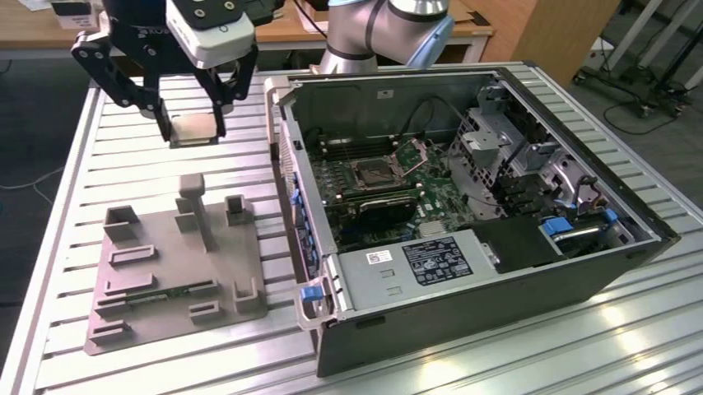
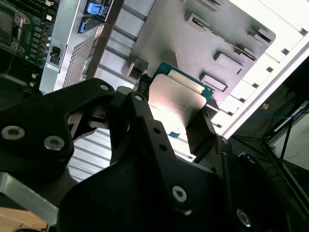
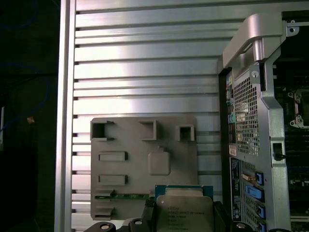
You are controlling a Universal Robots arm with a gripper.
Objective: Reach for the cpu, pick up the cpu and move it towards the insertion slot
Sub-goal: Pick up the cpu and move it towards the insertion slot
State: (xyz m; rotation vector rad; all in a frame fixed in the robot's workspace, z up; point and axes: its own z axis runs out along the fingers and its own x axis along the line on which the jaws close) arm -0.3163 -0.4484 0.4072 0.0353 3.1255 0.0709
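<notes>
The claw is clamped on the cpu — held in the air above the slatted surface, near the grey tray, well apart from the insertion slot inside the open case.

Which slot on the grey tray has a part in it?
The long narrow slot holding a green strip; the grey tray's other recesses look bare. The tool holds the cpu.

The cpu I hold carries rows of fine print, too small for me to read. The black-and-white label on the grey box is no clearer.
</notes>
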